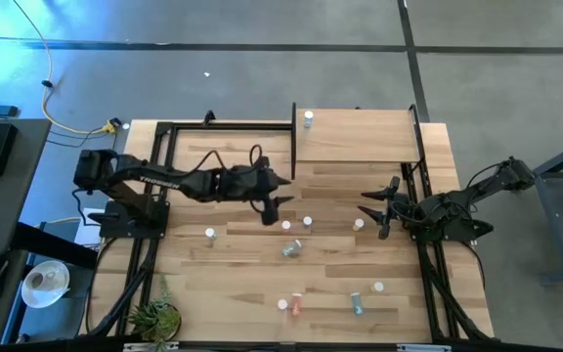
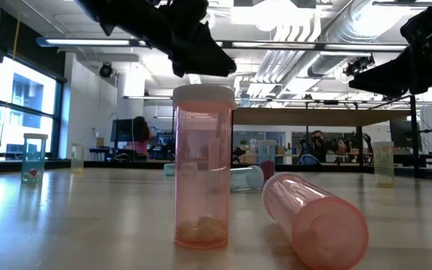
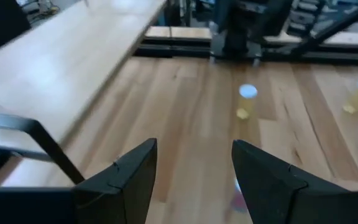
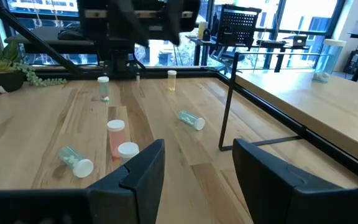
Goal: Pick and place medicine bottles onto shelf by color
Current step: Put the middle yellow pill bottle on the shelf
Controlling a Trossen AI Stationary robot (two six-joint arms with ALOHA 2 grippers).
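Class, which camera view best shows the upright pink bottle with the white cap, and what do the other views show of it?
The low view: the upright pink bottle with the white cap stands large in the middle, its contents visible at the bottom. The high view shows only a small white cap and pink body near the table's front edge. The right wrist view does not show it; the left wrist view does not clearly show it.

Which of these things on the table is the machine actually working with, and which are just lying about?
Part of the job:
- small white-capped medicine bottles, scattered on the tabletop
- raised light-wood shelf, one bottle already on it
- left tool and right tool, both open

Just lying about:
- small green potted plant
- yellow cable
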